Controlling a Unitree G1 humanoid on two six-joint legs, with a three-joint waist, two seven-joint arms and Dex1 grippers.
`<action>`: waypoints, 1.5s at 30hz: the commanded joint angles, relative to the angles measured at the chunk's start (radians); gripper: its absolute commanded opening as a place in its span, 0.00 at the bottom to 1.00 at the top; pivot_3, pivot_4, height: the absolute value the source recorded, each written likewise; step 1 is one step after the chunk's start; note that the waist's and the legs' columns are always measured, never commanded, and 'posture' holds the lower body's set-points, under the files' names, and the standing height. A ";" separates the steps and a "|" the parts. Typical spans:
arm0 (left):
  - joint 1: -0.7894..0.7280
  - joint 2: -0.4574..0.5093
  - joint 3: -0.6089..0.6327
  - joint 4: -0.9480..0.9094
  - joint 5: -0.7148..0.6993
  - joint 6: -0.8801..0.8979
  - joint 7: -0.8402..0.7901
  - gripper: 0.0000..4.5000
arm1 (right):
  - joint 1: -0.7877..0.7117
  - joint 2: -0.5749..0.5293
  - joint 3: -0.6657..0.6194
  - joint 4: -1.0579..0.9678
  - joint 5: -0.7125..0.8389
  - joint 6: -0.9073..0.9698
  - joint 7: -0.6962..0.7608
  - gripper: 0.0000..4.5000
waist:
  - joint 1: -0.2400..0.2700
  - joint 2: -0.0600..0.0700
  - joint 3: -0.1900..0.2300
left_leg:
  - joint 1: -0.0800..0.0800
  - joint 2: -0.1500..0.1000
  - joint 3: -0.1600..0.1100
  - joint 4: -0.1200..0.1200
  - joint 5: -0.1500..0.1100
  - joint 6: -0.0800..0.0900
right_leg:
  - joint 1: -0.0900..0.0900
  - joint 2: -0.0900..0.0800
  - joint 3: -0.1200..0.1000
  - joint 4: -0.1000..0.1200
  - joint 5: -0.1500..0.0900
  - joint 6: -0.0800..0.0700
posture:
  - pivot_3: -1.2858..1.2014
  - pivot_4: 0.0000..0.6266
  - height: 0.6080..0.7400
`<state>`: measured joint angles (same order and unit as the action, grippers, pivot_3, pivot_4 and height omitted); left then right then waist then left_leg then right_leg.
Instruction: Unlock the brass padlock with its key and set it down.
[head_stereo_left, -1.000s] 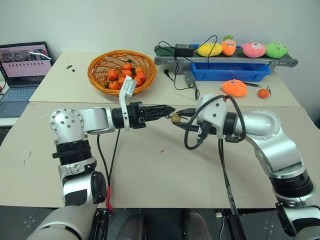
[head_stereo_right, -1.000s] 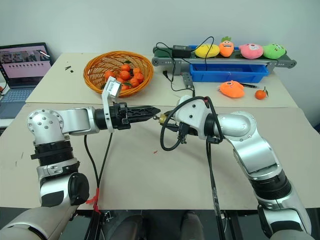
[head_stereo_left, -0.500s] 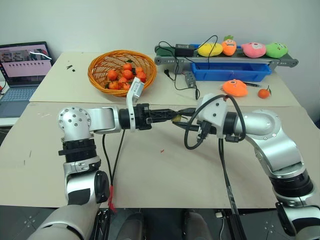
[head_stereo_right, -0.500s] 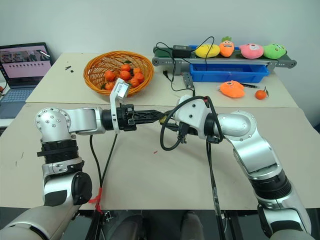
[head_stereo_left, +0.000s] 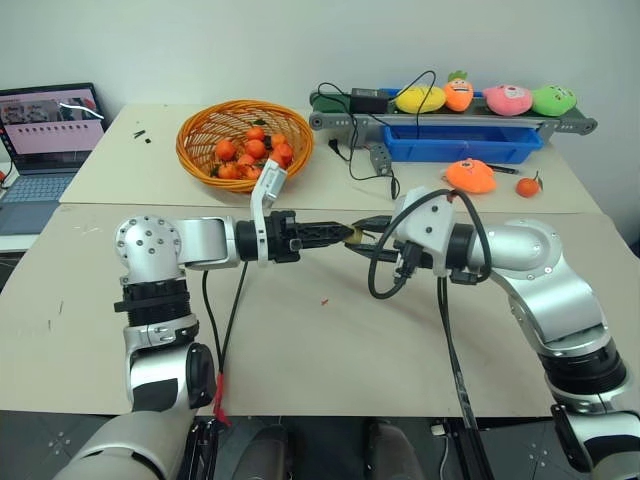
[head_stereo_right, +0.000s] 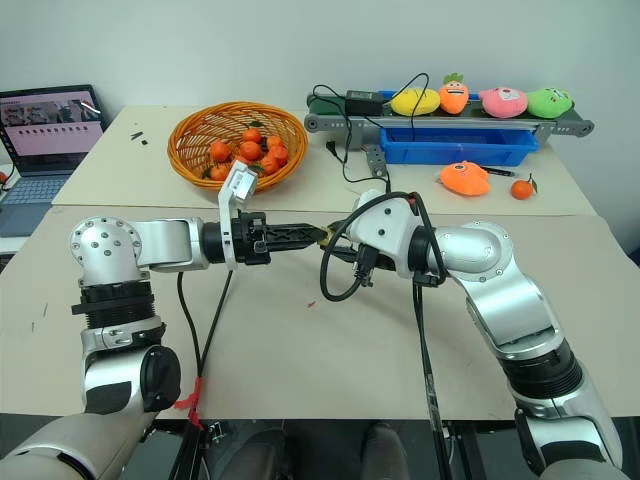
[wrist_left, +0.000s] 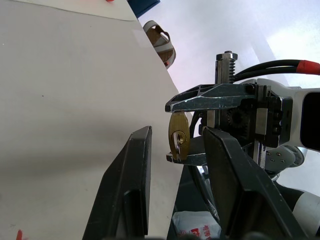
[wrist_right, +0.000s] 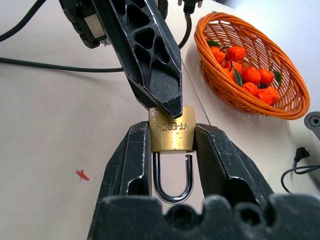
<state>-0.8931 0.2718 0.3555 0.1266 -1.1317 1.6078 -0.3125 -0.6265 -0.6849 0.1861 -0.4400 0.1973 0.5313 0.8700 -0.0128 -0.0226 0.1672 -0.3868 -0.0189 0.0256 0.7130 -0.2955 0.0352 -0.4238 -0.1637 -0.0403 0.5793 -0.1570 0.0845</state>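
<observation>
right pincer (wrist_right: 172, 150): squeezes the brass padlock (wrist_right: 172, 131), held up above the surface (head_stereo_left: 330, 330) | left pincer (wrist_left: 175, 150): fingers apart round the key (wrist_left: 180, 141) in the lock, not gripping yet | risk: a crooked pinch may slip off the tiny key.

1. Your robot's arms are silver metal, with round shoulder housings ringed by small screws.
2. Black joint segments sit between the silver links.
3. Black cables loop along both forearms; a red band marks one end.
4. The left gripper (head_stereo_left: 345, 233) has black fingers with triangular cut-outs.
5. The right gripper (wrist_right: 172, 150) has similar black fingers.
</observation>
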 joint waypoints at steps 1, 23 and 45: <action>-0.036 -0.001 -0.004 -0.005 0.005 -0.017 -0.019 0.37 | -0.031 0.003 -0.014 -0.035 -0.006 -0.013 -0.012 0.20 | 0.000 0.000 0.000 | 0.000 0.000 0.000 0.000 0.000 0.000 | 0.000 0.000 0.000 0.000 0.000 0.000 | 0.52 0.24 1.00; -0.047 -0.010 0.001 -0.016 0.014 -0.012 -0.044 0.00 | -0.034 0.008 -0.001 -0.024 -0.009 -0.021 -0.007 0.20 | 0.000 0.000 0.000 | 0.000 0.000 0.000 0.000 0.000 0.000 | 0.000 0.000 0.000 0.000 0.000 0.000 | 0.52 0.24 1.00; -0.028 0.015 -0.046 -0.012 0.044 -0.022 -0.109 0.00 | -0.036 0.007 -0.004 -0.036 -0.010 -0.012 -0.007 0.20 | 0.000 0.000 0.000 | 0.000 0.000 0.000 0.000 0.000 0.000 | 0.000 0.000 0.000 0.000 0.000 0.000 | 0.52 0.24 1.00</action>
<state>-0.9230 0.2841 0.3262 0.1338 -1.0799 1.5901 -0.3918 -0.6427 -0.6789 0.1958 -0.4463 0.1915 0.5307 0.8701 -0.0129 -0.0226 0.1672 -0.3870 -0.0188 0.0256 0.7130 -0.2956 0.0352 -0.4239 -0.1637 -0.0403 0.5792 -0.1571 0.0845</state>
